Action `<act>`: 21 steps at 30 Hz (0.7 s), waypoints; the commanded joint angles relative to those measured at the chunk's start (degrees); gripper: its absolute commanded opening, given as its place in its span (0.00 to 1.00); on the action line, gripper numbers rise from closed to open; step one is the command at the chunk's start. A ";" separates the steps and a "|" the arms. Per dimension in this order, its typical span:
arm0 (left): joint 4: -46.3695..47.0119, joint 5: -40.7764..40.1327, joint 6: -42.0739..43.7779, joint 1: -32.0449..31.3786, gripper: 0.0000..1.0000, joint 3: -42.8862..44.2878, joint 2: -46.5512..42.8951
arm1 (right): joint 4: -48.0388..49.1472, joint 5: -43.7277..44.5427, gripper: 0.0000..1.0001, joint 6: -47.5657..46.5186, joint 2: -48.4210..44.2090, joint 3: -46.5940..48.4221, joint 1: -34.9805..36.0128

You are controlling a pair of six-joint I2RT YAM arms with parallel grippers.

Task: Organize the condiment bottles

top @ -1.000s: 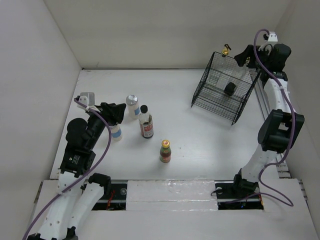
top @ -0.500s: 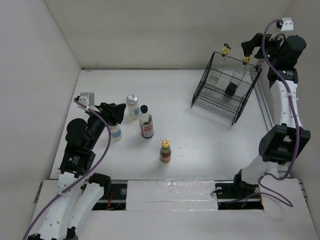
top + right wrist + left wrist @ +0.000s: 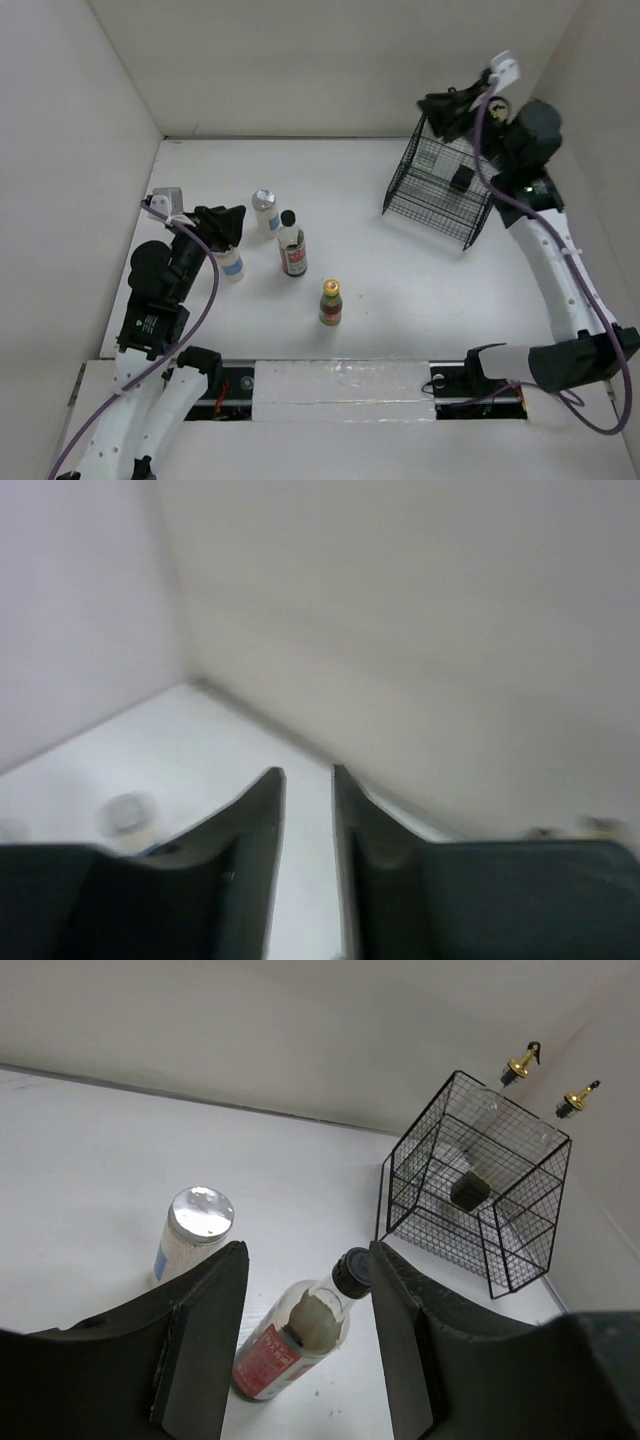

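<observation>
Four condiment bottles stand on the white table: a white silver-lidded one (image 3: 264,210) (image 3: 195,1228), a second white one (image 3: 232,265) beside my left wrist, a dark black-capped red-labelled one (image 3: 292,250) (image 3: 300,1332), and a small yellow-capped one (image 3: 330,302). Two clear glass bottles, their gold pourers (image 3: 520,1063) (image 3: 578,1098) sticking up, stand in the black wire basket (image 3: 430,190). My left gripper (image 3: 238,218) (image 3: 305,1250) is open and empty, pointing at the dark bottle. High over the basket's back edge, my right gripper (image 3: 430,105) (image 3: 308,772) is partly open and empty.
The basket (image 3: 480,1250) sits at the back right, close to the right wall, with a small black object (image 3: 460,178) inside. White walls close the table on three sides. The right wrist view is blurred.
The right arm has swung left from behind the basket's right corner and now hangs over its back edge, and its jaws are partly open. The left arm has shifted slightly left, and the bottles have not moved.
</observation>
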 commanded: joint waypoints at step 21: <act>0.63 -4.11 -0.70 -0.31 0.47 -0.10 -2.26 | 9.55 -1.99 0.85 -9.91 15.47 -16.95 41.65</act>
